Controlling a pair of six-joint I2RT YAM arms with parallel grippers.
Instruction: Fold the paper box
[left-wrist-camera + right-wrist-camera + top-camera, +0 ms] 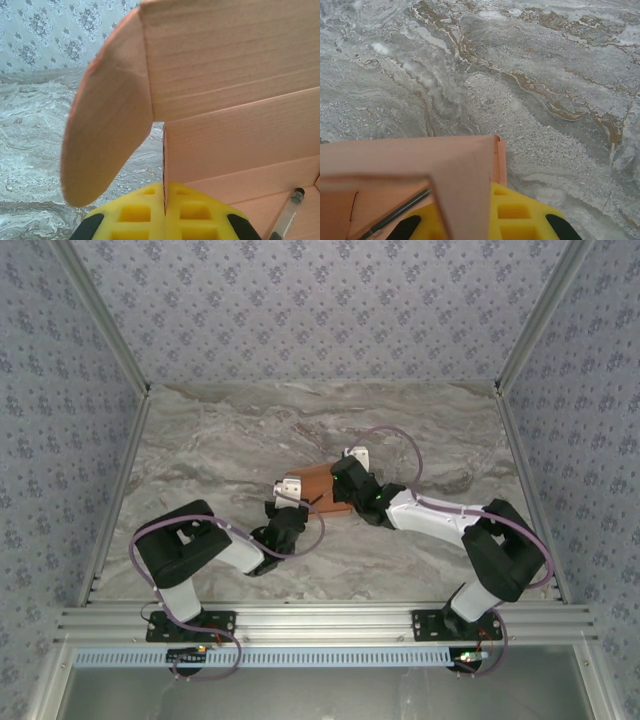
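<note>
Card this thin is light and stiff only along its creases, so you should pinch a wall edge near a fold, and gently, since I judge it dents and slips easily. Your box (322, 490) sits mid-bench (220, 440) between the arms: the left gripper (164, 192) is closed tight on an upright wall's edge beside a rounded flap (105, 115), and the right gripper (490, 200) is clamped on a wall at the other end. The top view gives you that layout, while the wrist views add the pinched edges and a pen (287, 215) lying inside.
</note>
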